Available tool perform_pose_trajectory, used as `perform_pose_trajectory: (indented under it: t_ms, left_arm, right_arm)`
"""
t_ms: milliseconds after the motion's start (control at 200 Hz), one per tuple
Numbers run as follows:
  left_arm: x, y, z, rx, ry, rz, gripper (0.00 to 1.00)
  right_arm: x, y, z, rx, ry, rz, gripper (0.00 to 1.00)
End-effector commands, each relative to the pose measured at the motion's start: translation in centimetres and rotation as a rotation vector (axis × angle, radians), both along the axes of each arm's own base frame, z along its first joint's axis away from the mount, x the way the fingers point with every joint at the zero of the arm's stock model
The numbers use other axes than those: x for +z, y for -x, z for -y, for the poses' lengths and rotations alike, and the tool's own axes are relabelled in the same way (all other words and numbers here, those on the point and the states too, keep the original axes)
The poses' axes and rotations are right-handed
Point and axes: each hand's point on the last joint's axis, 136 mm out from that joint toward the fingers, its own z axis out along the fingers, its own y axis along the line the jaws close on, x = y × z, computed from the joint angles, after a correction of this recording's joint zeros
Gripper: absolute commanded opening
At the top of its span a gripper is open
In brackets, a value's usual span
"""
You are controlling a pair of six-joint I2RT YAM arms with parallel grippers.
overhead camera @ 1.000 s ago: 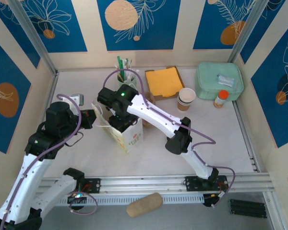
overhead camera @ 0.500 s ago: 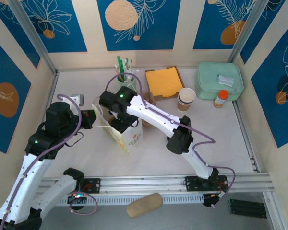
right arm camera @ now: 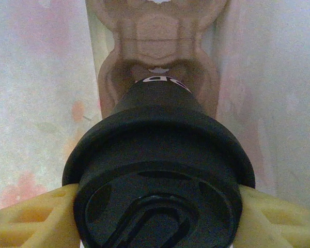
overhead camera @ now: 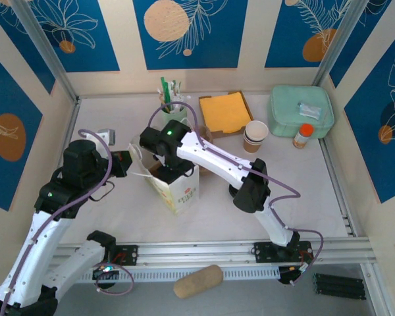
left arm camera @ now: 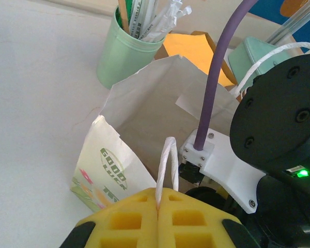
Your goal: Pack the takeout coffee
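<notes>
A white paper bag (overhead camera: 179, 189) with a printed side stands open mid-table, and the left wrist view looks into its brown inside (left arm camera: 144, 111). My left gripper (overhead camera: 128, 162) (left arm camera: 159, 199) is shut on the bag's white twisted handle (left arm camera: 169, 157), keeping the mouth open. My right gripper (overhead camera: 167, 164) reaches down into the bag. In the right wrist view it (right arm camera: 156, 219) is shut on the takeout coffee (right arm camera: 157, 175). The yellow fingers (right arm camera: 33, 219) press on both sides of the round black lid. The bag's inner walls and a moulded cardboard cup carrier lie below the cup.
A green holder of straws (overhead camera: 173, 109) stands just behind the bag. Further right are a tray of orange napkins (overhead camera: 225, 113), a stack of lidless cups (overhead camera: 255, 135), a mint box (overhead camera: 301, 110) and an orange-capped bottle (overhead camera: 303, 135). A tan roll (overhead camera: 197, 281) lies beyond the front rail.
My right arm has shifted slightly right and toward the near edge with the cup inside the bag, and the bag has moved a little with it. The left arm has stayed put.
</notes>
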Motion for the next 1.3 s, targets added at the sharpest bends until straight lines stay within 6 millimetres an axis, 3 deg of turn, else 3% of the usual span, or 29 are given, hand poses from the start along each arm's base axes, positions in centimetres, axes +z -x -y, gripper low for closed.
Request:
perform_pose_trajectory:
  t_ms: [0, 985, 1295]
  left_arm:
    - [-0.14, -0.18, -0.21, 0.012, -0.013, 0.006, 0.00]
    - [0.00, -0.26, -0.16, 0.013, -0.006, 0.010, 0.00]
    - [0.04, -0.22, -0.08, 0.011, 0.001, 0.012, 0.00]
  right_arm:
    - [1.42, 2.41, 3.43, 0.008, 0.104, -0.076, 0.47]
    - [1.19, 2.35, 3.43, 0.006, 0.111, -0.077, 0.47]
    - [0.94, 1.47, 3.48, -0.009, 0.133, -0.036, 0.47]
